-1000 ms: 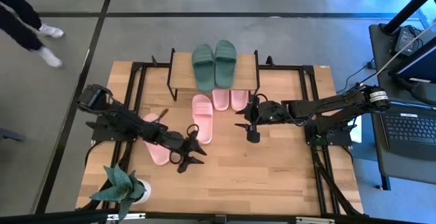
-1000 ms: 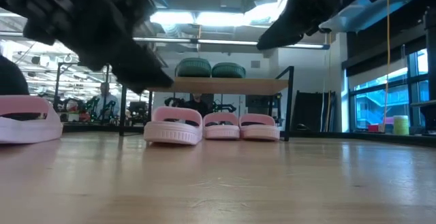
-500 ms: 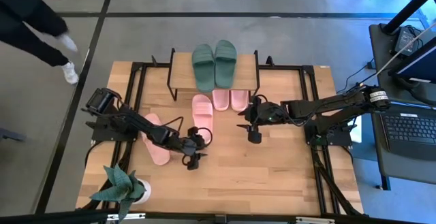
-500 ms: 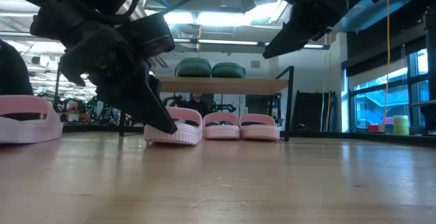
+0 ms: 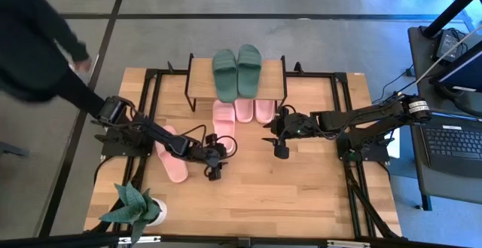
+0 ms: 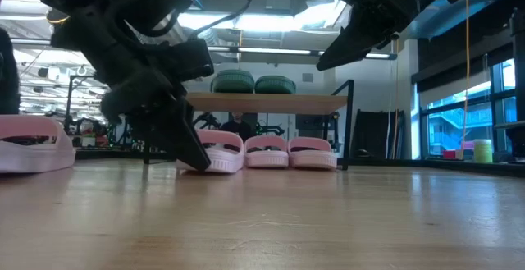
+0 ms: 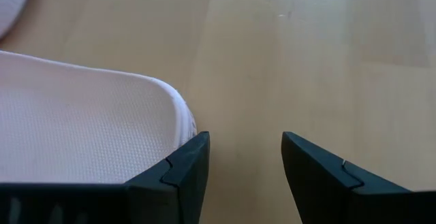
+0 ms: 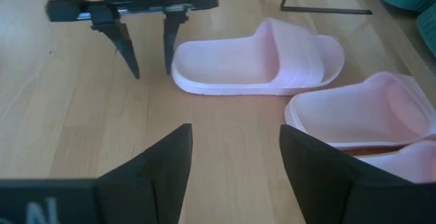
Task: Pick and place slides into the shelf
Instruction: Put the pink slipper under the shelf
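Note:
Two dark green slides [image 5: 236, 68] lie on the shelf [image 5: 197, 76] top. A pink pair [image 5: 254, 110] sits under it. A third pink slide [image 5: 224, 118] lies on the table, toe toward the shelf. The fourth pink slide [image 5: 172, 157] lies farther left. My left gripper [image 5: 212, 171] is open, fingers pointing down at the table beside the third slide's heel [image 8: 178, 74]. My right gripper [image 5: 279, 150] is open and hovers right of the pink pair, touching nothing. My left gripper has the outer side of one finger [image 7: 193, 157] against the heel end [image 7: 178, 115] of the third pink slide. It comes from above with its fingers pointing down to the table. Nothing is between the two fingers. The slide lies flat on the table.
A potted plant [image 5: 135, 206] stands at the near left corner. A person in dark clothing [image 5: 38, 52] is beside the table's far left corner. A laptop [image 5: 452, 146] sits off the right edge. Bare wood lies between the grippers and the near edge.
My left gripper has moved toward the third pink slide's heel and come down until its fingertips reach the table. The person at the far left has moved closer to the table. My right gripper has kept still.

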Motion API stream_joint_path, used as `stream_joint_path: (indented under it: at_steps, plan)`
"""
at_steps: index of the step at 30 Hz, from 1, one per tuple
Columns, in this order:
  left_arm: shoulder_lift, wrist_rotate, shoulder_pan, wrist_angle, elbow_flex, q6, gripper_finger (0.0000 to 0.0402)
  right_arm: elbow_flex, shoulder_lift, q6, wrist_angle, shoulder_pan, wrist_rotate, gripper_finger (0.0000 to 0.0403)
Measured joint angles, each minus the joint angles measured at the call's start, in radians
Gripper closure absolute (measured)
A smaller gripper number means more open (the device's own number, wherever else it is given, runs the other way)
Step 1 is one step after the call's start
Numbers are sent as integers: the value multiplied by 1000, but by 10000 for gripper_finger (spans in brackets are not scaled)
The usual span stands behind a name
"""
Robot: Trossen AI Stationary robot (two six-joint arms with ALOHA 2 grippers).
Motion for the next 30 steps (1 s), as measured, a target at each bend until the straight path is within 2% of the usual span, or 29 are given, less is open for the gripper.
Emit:
stream_joint_path:
  at_steps: [19, 30]
  plan:
    - [0, -10, 205, -22, 0, 206, 227, 0, 0, -5, 0, 0, 0, 182]
    - [0, -5, 327, -3, 0, 268, 227, 0, 0, -7, 3, 0, 0, 182]
